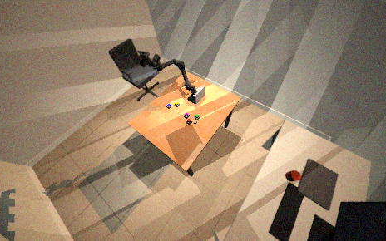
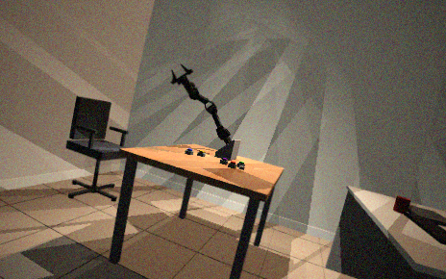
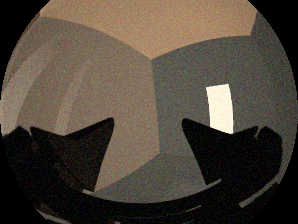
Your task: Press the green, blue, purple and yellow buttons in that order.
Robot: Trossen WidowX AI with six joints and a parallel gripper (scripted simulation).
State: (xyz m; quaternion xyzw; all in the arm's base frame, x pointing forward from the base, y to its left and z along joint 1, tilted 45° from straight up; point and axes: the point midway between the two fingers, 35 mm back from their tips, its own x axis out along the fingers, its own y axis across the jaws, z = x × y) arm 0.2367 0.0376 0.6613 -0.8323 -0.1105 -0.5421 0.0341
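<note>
Raised high, well away from the surface (image 2: 264,174), hand (image 2: 182,75) spread apart, gripping nothing. Green button (image 1: 196,116) on the surface, apparently unpressed; probably all four presses left.

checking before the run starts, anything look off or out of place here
The arm is stretched up and back, away from the table, its open gripper high in the air and aimed at the walls, far from the green button it must press first. The buttons sit upright; nothing looks spilled or damaged.
</note>
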